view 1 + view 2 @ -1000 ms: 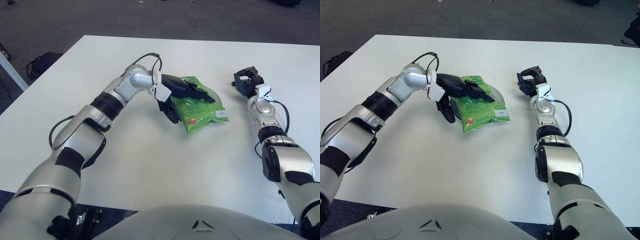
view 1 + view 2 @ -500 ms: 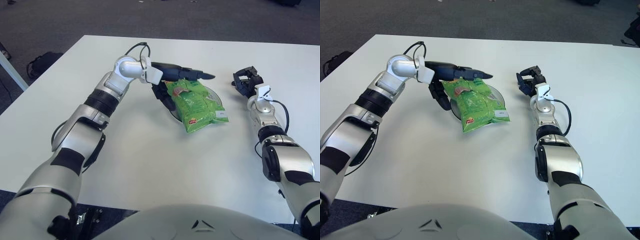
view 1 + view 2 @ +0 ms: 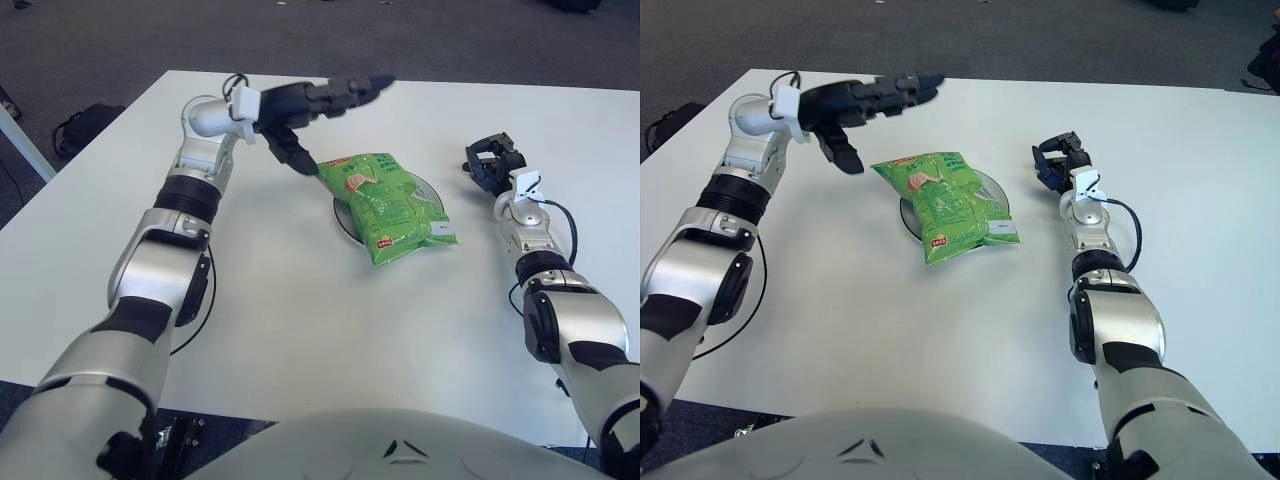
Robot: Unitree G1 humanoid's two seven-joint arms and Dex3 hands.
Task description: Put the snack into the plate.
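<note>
1. Green foil marks the snack (image 3: 386, 205), a crinkled bag lying flat on the plate (image 3: 427, 187), which it overhangs on its near and left sides.
2. Only a sliver of the plate's rim shows, at the right and near-left of the bag; the rest of the dish is hidden beneath it.
3. The bag's long axis runs from far-left to near-right, with its sealed near end and a small white label toward the robot's right.
4. Print on the bag is too small to read.
5. The left robot hand (image 3: 315, 105) hangs above the white worktop (image 3: 300, 320), beyond and to the left of the snack, clear of it, with fingers spread and stretched out, gripping nothing.
6. The right robot hand (image 3: 490, 160) shows to the right of the plate, well apart from it, its dark fingers curled in with nothing between them.
</note>
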